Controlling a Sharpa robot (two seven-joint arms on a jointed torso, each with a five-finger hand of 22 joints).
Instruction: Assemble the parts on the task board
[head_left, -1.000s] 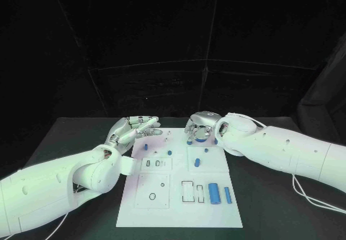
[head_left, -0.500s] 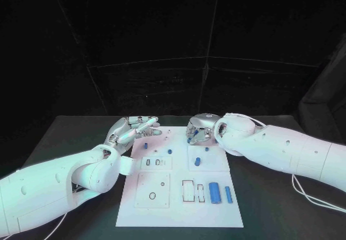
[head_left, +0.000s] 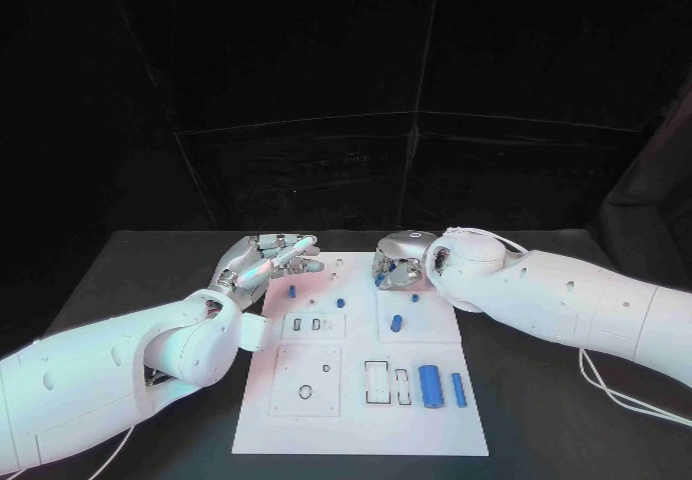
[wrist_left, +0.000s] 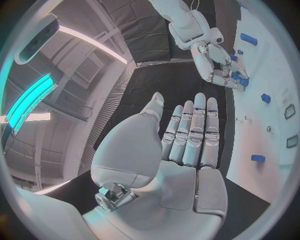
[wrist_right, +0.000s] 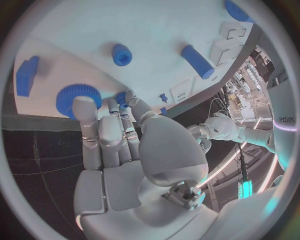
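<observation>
Robot hand (wrist_right: 125, 150) pinching blue part (wrist_right: 121, 98)

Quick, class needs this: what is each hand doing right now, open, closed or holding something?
Left hand: open, fingers straight, holding nothing.
Right hand: fingers pinch a small blue part over the white board.

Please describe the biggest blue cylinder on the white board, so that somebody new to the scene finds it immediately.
Start at the white rectangular task board in the middle of the black table, and go to its near right corner. Two blue cylinders lie there side by side; the large blue cylinder is the left one, plainly thicker than the thin blue pin beside it.
</observation>
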